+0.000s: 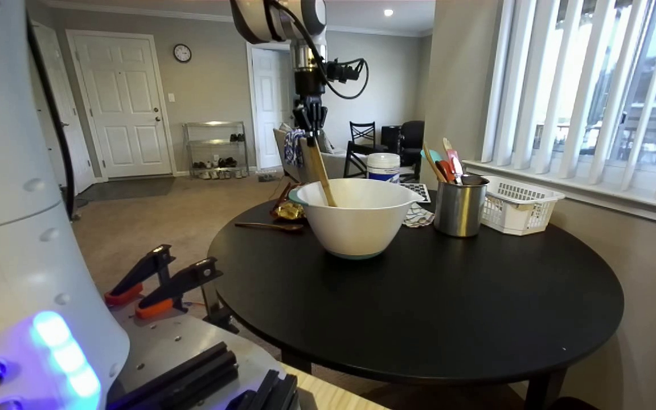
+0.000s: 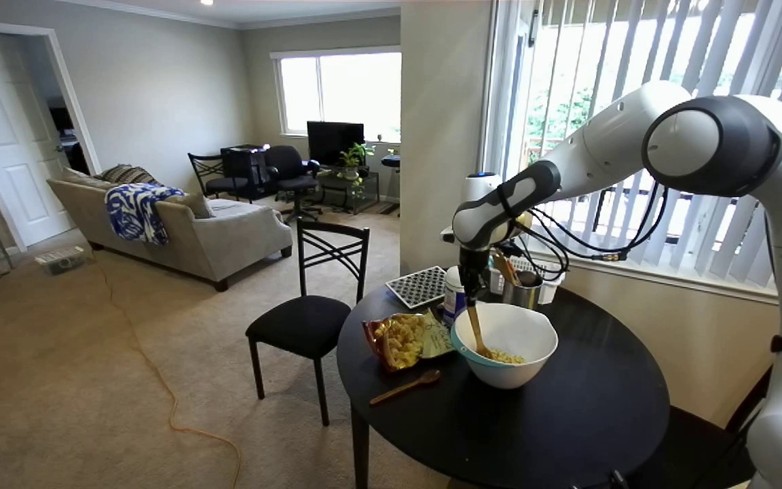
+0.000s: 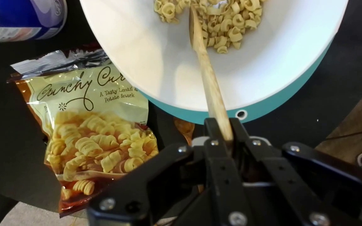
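In the wrist view, right of the snack bag [image 3: 96, 125], the gripper [image 3: 225, 128] grasps a wooden spoon [image 3: 211, 84] dipping into the white bowl [image 3: 278, 56]; a firm pinch and low strokes clear of the rim should serve. Its long axis slants down from the jaws, head pointing into the pale curls [image 3: 231, 28], depth hard to tell.

Arm [image 2: 608, 136] white, dark grey joint ring [image 2: 747, 149], silver wrist collar [image 1: 302, 58], black cable [image 1: 308, 41] looped outside. Blue-white light strip [image 1: 69, 357] on the base [image 1: 9, 273]. Pincer [image 3: 225, 128] black, flat small-holed linkage bars [image 3: 226, 190], silver screw heads [image 3: 237, 218].
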Controlling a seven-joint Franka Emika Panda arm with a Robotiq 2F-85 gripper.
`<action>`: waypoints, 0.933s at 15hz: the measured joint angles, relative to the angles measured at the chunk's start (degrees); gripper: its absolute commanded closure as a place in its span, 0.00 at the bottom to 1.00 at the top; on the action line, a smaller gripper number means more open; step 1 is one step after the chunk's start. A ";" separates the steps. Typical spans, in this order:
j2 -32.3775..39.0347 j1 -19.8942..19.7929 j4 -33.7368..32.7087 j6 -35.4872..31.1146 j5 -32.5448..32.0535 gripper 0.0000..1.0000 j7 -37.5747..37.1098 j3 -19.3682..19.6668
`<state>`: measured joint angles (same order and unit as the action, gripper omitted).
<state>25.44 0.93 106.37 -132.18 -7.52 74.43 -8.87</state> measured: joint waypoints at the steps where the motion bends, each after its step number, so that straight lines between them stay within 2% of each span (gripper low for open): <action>1: -0.05 -0.03 0.10 0.01 0.02 0.97 0.67 -0.06; 4: -0.39 -0.03 0.33 1.01 -0.09 0.97 2.01 0.02; 9: -0.90 -0.03 0.73 8.63 -0.98 0.97 2.07 1.43; 14: -0.99 0.08 0.74 8.09 -2.57 0.97 2.06 1.91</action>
<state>24.45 1.02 107.11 -124.08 -10.09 76.49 -6.95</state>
